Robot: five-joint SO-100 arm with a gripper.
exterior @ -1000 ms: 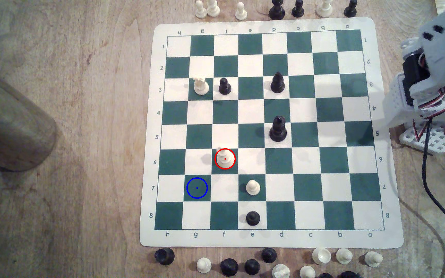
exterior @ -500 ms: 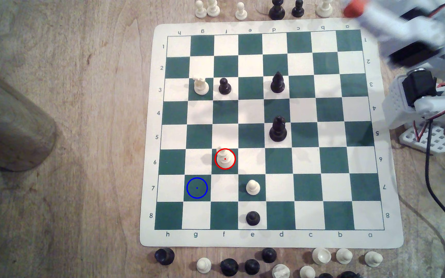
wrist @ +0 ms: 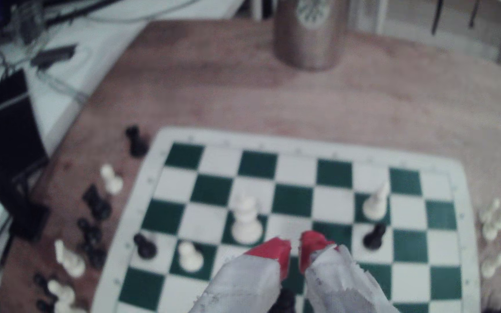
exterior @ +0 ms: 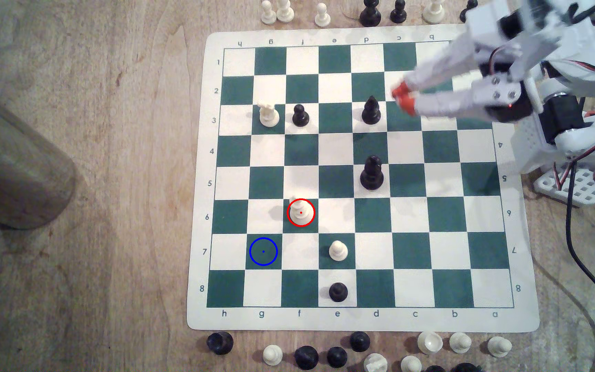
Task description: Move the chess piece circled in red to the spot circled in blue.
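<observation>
Since half a second ago the arm has swung out from the exterior view's right edge, so the end effector (exterior: 404, 97) now hangs over the board's upper right part, its red tips near the tall black piece (exterior: 371, 111) on row 3. Nothing on the board has shifted since then. The chess piece (exterior: 300, 211) stands upright on its dark green square in row 6, ringed in red, well apart from the end effector. The spot (exterior: 263, 251), ringed in blue, is the dark green square in row 7, diagonally next to that piece, and it's bare.

From the wrist view you get what the overhead shot hides: the end effector (wrist: 294, 245) has a narrow gap between its 2 red fingertips (wrist: 276, 249) with nothing in it, so slightly open and holding nothing. The chess piece (wrist: 245, 221) sits just past the tips there, with a cream pawn (wrist: 190, 255) nearby, though it's all fairly blurry. It also shows the brown tumbler (wrist: 309, 33) upright on the worktop (wrist: 213, 90) beyond the mat; in the exterior view the tumbler (exterior: 13, 161) is at the left.
</observation>
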